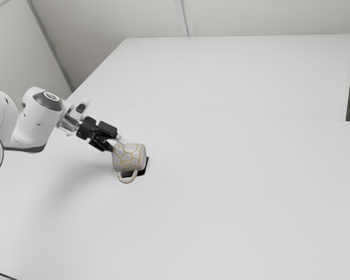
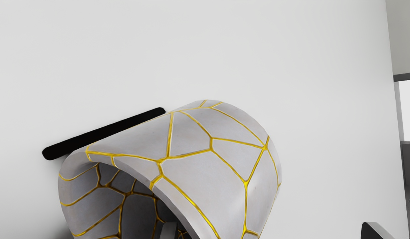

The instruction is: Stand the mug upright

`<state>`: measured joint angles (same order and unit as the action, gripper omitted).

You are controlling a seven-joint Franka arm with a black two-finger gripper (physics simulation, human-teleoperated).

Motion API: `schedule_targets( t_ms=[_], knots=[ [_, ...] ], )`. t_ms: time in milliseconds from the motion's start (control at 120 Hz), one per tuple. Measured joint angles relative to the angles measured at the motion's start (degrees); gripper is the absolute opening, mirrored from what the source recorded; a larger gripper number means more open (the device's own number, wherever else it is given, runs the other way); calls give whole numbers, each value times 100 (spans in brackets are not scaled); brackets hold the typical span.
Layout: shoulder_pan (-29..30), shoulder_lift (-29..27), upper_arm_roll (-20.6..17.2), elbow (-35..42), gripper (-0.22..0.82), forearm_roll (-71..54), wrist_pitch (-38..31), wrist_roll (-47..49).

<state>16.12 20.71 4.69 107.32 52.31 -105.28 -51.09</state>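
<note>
The white mug with gold crack lines (image 1: pixel 129 157) lies on its side on the table, its handle toward the near side of the exterior view. My gripper (image 1: pixel 115 143) is at the mug's end on the exterior view's left. In the wrist view the mug (image 2: pixel 205 166) shows its dark opening, with one fingertip inside it. The other fingertip stands apart, outside the wall, so the gripper (image 2: pixel 270 230) is open around the wall without clasping it. The parts of the fingers below the picture's edge are hidden.
A flat black object (image 1: pixel 143 170) lies under or right beside the mug, partly hidden by it; the same black object (image 2: pixel 105 133) appears along the mug's side. The white table (image 1: pixel 239 192) extends far toward the exterior view's right, with walls behind it.
</note>
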Motion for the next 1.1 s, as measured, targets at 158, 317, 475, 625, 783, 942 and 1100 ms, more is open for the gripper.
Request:
schedule_targets(
  t_ms=[158, 317, 475, 625, 783, 942, 1100],
  knots=[
    [46, 199, -55, 9, 59, 256, 255, -286],
    [57, 211, -93, 14, 26, 343, 489, -502],
    [57, 170, -109, 7, 1, 361, 661, -680],
    [57, 164, -166, -4, -10, 364, 702, -813],
    [-17, -98, -237, -1, -15, 256, 635, -905],
    [-308, -438, -353, 63, -17, -480, 194, -961],
    [-910, -775, -369, 293, -18, -1861, -652, -885]
  ],
)
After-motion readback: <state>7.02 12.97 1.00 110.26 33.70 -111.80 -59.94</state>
